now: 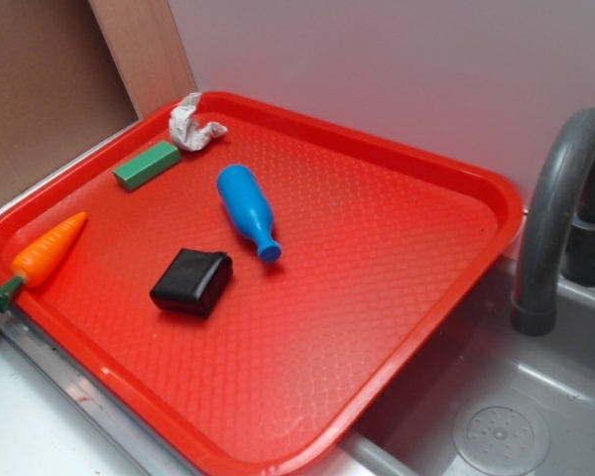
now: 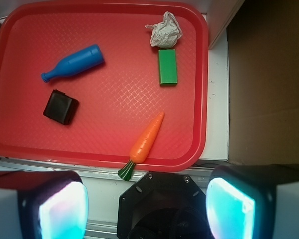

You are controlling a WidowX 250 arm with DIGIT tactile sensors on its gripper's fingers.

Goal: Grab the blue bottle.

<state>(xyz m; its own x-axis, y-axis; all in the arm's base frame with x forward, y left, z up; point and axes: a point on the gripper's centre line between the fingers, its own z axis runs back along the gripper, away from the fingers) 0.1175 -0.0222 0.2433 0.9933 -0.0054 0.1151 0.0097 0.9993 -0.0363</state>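
We see the blue bottle (image 2: 73, 62) lying on its side on the red tray (image 2: 114, 144), well apart from our end effector (image 2: 147, 204), whose fingers (image 2: 60, 209) stand wide apart and empty beyond the tray's edge. It is smooth, glossy plastic, a rounded body tapering to a narrow, flared neck. The tray's waffle-textured surface also carries a black block (image 2: 61, 106), an orange carrot (image 2: 144, 142), a green block (image 2: 168, 66) and crumpled paper (image 2: 164, 31).

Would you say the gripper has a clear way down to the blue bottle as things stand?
Probably yes: the blue bottle lies on its side on the red tray, apart from the black block, with nothing over it, and the gripper is open.
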